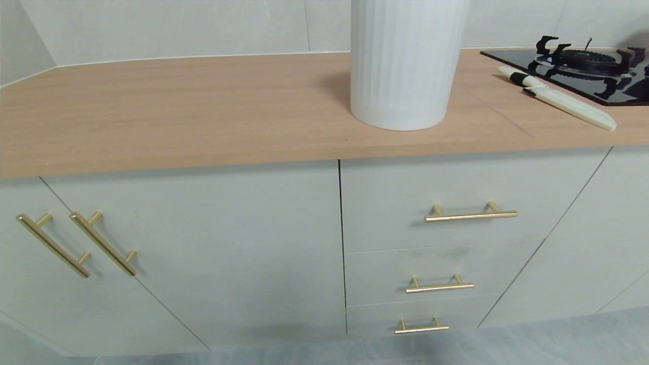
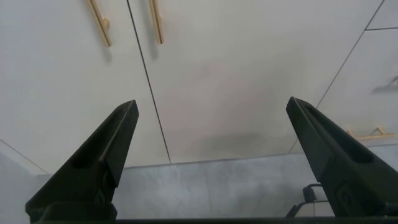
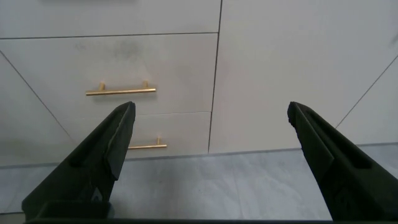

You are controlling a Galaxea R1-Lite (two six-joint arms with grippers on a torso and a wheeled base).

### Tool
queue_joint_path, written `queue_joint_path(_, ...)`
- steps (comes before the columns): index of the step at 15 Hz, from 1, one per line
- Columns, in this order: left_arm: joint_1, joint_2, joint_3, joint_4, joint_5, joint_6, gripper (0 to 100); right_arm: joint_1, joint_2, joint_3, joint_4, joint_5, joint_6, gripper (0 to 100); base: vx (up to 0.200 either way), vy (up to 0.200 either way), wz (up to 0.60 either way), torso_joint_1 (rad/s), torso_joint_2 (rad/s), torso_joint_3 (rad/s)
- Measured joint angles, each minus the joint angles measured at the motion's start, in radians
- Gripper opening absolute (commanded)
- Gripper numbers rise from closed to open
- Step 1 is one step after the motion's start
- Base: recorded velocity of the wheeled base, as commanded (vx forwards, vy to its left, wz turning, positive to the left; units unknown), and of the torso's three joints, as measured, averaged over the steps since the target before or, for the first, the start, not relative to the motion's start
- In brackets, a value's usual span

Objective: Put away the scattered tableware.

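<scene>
Wooden worktop [image 1: 177, 111] carries a pale knife [image 1: 557, 99] lying flat right of the white ribbed holder [image 1: 403, 66], judged light, rigid and slippery, best taken at its black-banded handle nearer the holder; left claw [image 2: 211, 104] and right claw [image 3: 211, 106] both gape wide, empty.

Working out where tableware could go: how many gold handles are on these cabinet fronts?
5. Two side by side on the left doors: outer handle, inner handle. Three on the drawer stack: top handle, middle handle, bottom handle. Others may lie outside the frame.
</scene>
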Motion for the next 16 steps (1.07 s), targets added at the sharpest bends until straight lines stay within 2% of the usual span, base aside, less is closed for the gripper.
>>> queue_joint_path(6,0.0,0.0,0.0,0.0,0.0,0.0,100,0.0,0.0,0.0,0.0,0.0,0.0,100,0.0,-0.2,0.0,0.003,0.0,0.002)
queue_joint_path(12,0.0,0.0,-0.001,0.001,0.0,0.0,100,-0.001,0.0,0.0,0.0,0.0,0.0,100,0.0,0.0,0.0,0.0,0.0,0.0)
queue_joint_path(16,0.0,0.0,-0.001,0.0,0.001,-0.003,100,0.0,0.0,0.0,0.0,0.0,0.0,100,0.2,0.0,0.0,-0.001,0.0,0.002)
